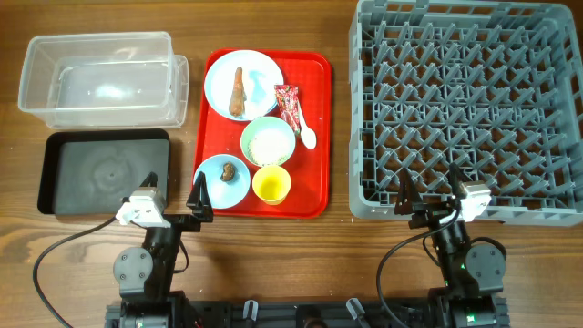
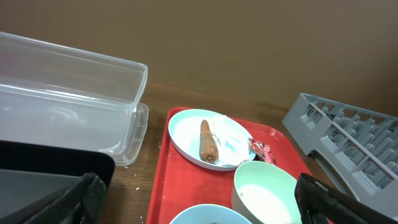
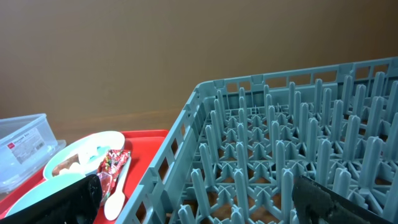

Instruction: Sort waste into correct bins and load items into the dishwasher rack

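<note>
On a red tray, a light blue plate [image 1: 221, 80] carries the carrot piece [image 1: 240, 91] and white tissue [image 1: 259, 87]. The red wrapper [image 1: 288, 105] and white spoon [image 1: 308, 135] lie beside it. Rice fills the pale green bowl [image 1: 268, 141]. A brown lump [image 1: 228, 170] sits in the blue bowl [image 1: 215, 182], next to the yellow cup [image 1: 271, 185]. My left gripper [image 1: 173, 193] hovers open near the tray's front left corner, holding nothing. My right gripper [image 1: 430, 193] is open and empty at the front edge of the grey dishwasher rack [image 1: 465, 109].
The clear tub [image 1: 100, 77] stands at the back left, with the black tray [image 1: 105, 171] in front of it. The red tray [image 1: 314, 137] lies between these bins and the rack. Bare wooden table runs along the front by both arm bases.
</note>
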### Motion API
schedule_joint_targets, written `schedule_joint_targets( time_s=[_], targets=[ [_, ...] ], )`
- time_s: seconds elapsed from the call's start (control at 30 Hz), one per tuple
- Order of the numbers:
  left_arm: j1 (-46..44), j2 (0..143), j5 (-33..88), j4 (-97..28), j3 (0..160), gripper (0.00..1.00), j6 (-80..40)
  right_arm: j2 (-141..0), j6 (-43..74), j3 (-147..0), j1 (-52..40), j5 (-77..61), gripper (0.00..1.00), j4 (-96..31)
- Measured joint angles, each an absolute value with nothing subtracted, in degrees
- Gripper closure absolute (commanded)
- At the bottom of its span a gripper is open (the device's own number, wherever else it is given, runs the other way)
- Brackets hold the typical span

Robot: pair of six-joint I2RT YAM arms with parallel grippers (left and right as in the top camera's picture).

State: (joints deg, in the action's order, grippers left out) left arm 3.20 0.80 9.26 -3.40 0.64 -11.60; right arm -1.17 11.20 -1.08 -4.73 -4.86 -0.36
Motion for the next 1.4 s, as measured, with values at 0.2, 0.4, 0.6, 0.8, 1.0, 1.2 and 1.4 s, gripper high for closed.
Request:
schedule_joint_targets(
  time_s=[0.2, 0.4, 0.6, 0.8, 1.0, 1.2, 1.4],
  targets=[
    [2.94, 0.80, 9.26, -3.40, 0.64, 0.00, -11.60, -4.71, 11.20, -0.97, -4.71, -4.86, 0.00, -0.38],
    [2.94, 0.80, 9.26, -3.40, 0.64, 0.00, -11.60, -4.71, 11.20, -0.97, -4.71, -4.86, 0.00, -0.38],
    [2.94, 0.80, 9.26, -3.40, 0.64, 0.00, -11.60, -4.71, 11.20, -0.97, -4.71, -4.86, 0.00, -0.38],
    [2.94, 0.80, 9.26, -3.40, 0.64, 0.00, -11.60, -4.71, 11.20, -0.97, -4.71, -4.86, 0.00, -0.38],
    [2.94, 0.80, 9.26, -3.40, 0.64, 0.00, -11.60, -4.71, 11.20, -0.97, -4.71, -4.86, 0.00, -0.38],
    [2.94, 0.80, 9.26, -3.40, 0.64, 0.00, -11.60, -4.71, 11.20, -0.97, -4.71, -4.86, 0.00, -0.38],
    [2.94, 0.80, 9.26, -3.40, 0.64, 0.00, -11.60, -4.71, 11.22, -0.97, -4.71, -4.86, 0.00, -0.38]
  ],
)
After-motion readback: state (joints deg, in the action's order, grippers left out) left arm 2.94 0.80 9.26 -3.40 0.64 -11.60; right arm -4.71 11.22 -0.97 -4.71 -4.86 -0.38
